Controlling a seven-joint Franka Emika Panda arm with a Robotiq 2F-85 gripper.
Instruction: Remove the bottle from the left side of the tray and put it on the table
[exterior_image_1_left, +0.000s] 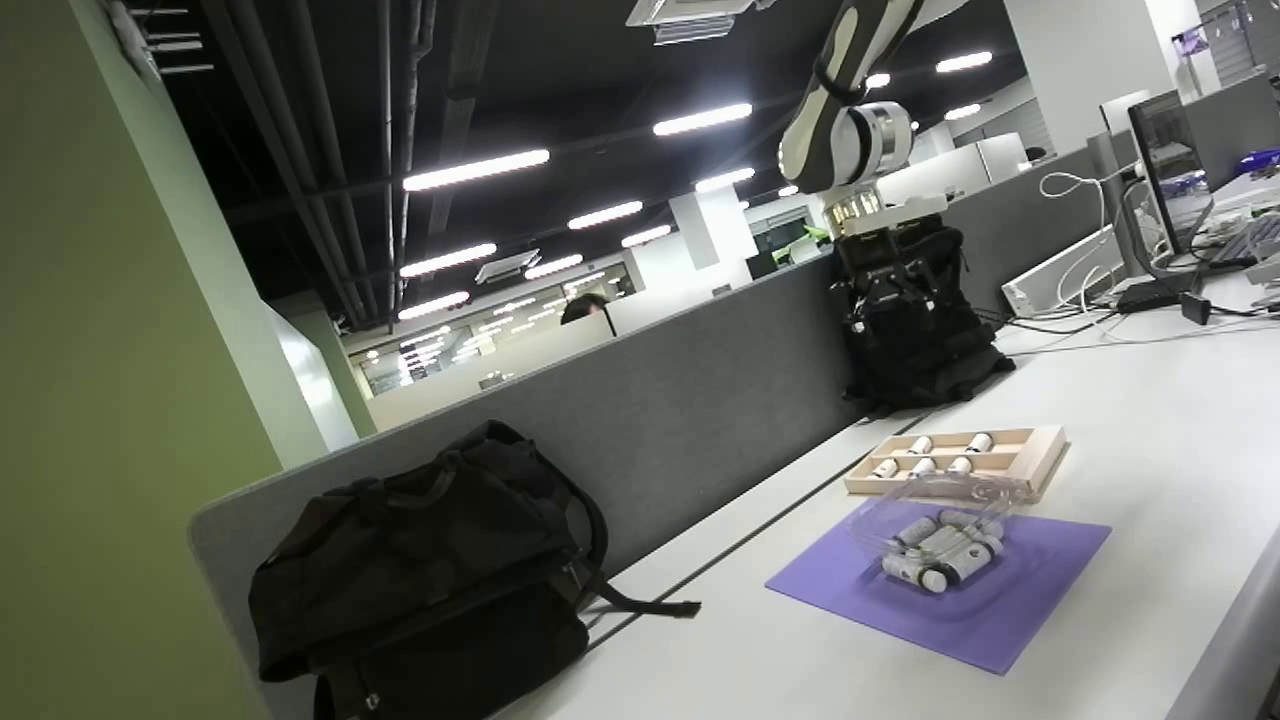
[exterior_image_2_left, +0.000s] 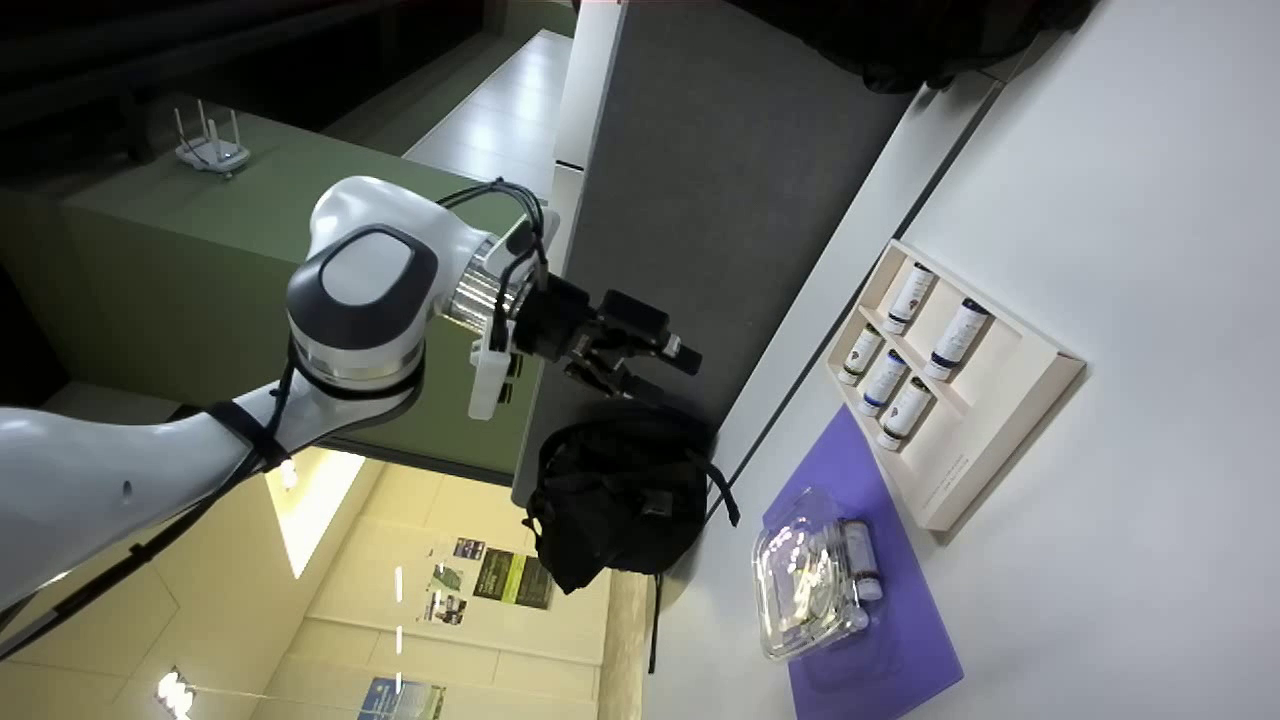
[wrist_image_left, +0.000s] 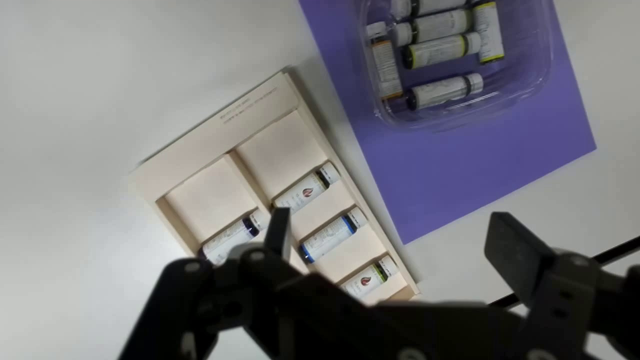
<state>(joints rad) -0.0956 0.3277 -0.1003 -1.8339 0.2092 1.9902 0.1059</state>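
On the pale table (wrist_image_left: 75, 100), the tray (wrist_image_left: 280, 155) at the wrist view's lower left held the bottles (wrist_image_left: 327, 240), the wanted one presumably among them, while the gripper (exterior_image_2_left: 668, 374) hung mid-frame in an exterior view, jaws apart, apparently pre-grasp, needing next to reach down for it.

Bench (exterior_image_1_left: 1140, 420) with purple mat (exterior_image_1_left: 1040, 600) bearing a clear container (exterior_image_1_left: 1005, 490) of small bottles (exterior_image_1_left: 970, 560); just beyond, wooden tray (exterior_image_1_left: 1040, 455) with five bottles (exterior_image_1_left: 980, 442). Left, near: black backpack (exterior_image_1_left: 430, 570). Far: claw (exterior_image_1_left: 893, 313), jaws parted, seen against a second backpack (exterior_image_1_left: 945, 355).
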